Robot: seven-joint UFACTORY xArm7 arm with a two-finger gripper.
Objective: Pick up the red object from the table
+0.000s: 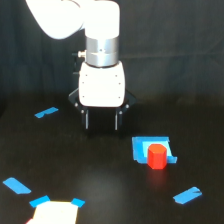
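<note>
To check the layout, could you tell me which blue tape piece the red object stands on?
The red object stands on the blue square patch, the exterior view's right of the gripper; other strips lie bare.

Matt black table [100, 170], glossy white plastic arm [100, 82], brushed metal collar [101, 50]

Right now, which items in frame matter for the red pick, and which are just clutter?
Job:
- red object, upright on the blue square patch
- claw, apart from it, toward the exterior view's left
- table

Lying about:
- blue tape strips
- pale patch with blue tape corners
</note>
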